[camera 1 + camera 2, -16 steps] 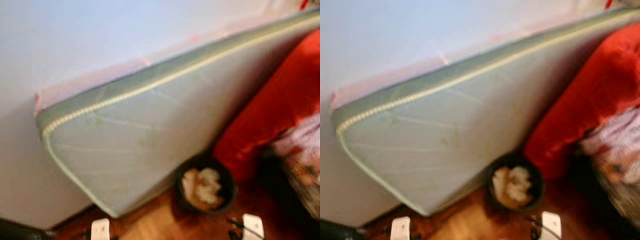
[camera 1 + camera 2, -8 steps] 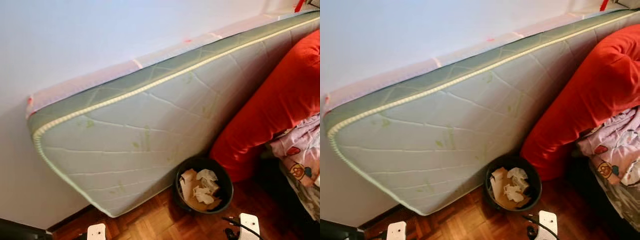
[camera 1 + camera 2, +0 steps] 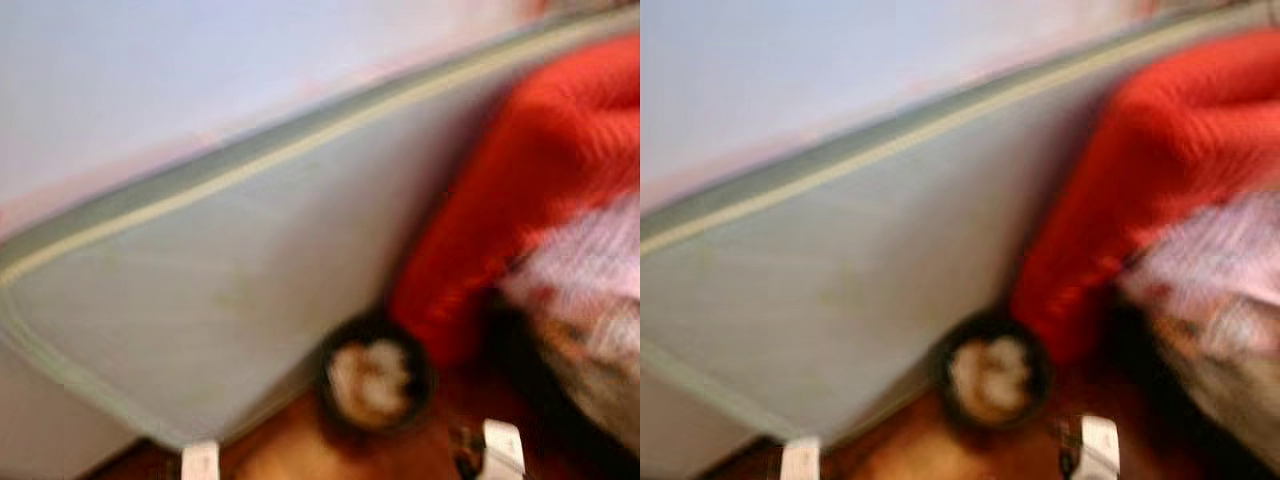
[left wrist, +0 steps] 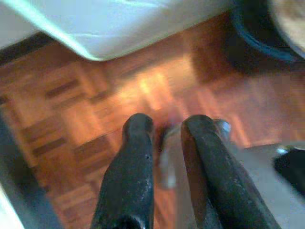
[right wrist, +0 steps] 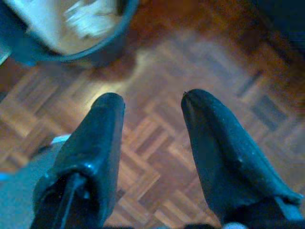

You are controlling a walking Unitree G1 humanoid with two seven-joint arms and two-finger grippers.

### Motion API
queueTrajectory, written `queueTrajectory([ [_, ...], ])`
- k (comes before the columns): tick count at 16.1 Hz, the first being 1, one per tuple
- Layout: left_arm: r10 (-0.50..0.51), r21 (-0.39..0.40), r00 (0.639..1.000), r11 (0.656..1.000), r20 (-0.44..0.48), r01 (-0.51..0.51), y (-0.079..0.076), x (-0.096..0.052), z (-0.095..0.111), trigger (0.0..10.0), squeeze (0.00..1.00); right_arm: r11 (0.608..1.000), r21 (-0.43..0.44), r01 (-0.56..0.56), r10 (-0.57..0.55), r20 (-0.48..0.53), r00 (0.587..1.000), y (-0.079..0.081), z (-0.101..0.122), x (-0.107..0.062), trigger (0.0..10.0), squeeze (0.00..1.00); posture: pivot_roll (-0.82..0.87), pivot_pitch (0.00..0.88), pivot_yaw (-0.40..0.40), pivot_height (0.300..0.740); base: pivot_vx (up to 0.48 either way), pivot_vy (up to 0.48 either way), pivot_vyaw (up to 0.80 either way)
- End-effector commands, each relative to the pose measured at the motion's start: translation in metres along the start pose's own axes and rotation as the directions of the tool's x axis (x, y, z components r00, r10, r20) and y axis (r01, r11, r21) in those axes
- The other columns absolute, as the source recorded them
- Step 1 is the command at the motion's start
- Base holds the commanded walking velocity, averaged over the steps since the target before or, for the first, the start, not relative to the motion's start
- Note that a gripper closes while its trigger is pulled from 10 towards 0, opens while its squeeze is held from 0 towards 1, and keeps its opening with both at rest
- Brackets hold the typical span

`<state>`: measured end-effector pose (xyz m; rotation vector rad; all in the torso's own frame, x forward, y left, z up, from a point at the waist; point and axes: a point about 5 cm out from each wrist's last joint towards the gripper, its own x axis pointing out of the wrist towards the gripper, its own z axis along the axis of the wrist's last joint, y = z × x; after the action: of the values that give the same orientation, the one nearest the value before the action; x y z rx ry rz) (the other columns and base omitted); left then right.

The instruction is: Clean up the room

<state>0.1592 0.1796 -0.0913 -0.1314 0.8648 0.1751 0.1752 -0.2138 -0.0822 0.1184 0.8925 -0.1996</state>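
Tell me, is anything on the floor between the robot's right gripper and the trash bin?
Nothing visible. The right gripper, open and empty, hangs over bare wooden floor, with the trash bin just beyond.
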Motion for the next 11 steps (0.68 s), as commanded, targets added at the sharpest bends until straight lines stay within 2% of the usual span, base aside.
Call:
queueTrajectory([
  [1,-0.104,0.290,0.988,0.948,-0.112,0.132,-0.0006,0.0106,0.0244,10.0,0.00,0.996,0.076,-0.056,0.059,-0.036,0.998,-0.0143,0.0140,0.0021,10.0,0.00,0.04,0.000,0.040,0.740,0.000,-0.259,-0.56],
  [11,-0.112,0.286,0.987,0.948,-0.119,0.142,-0.0006,0.0102,0.0229,10.0,0.00,0.995,0.089,-0.048,0.050,-0.019,0.999,-0.0145,0.0138,0.0018,10.0,0.00,0.04,0.000,0.042,0.740,0.000,-0.258,0.00],
])
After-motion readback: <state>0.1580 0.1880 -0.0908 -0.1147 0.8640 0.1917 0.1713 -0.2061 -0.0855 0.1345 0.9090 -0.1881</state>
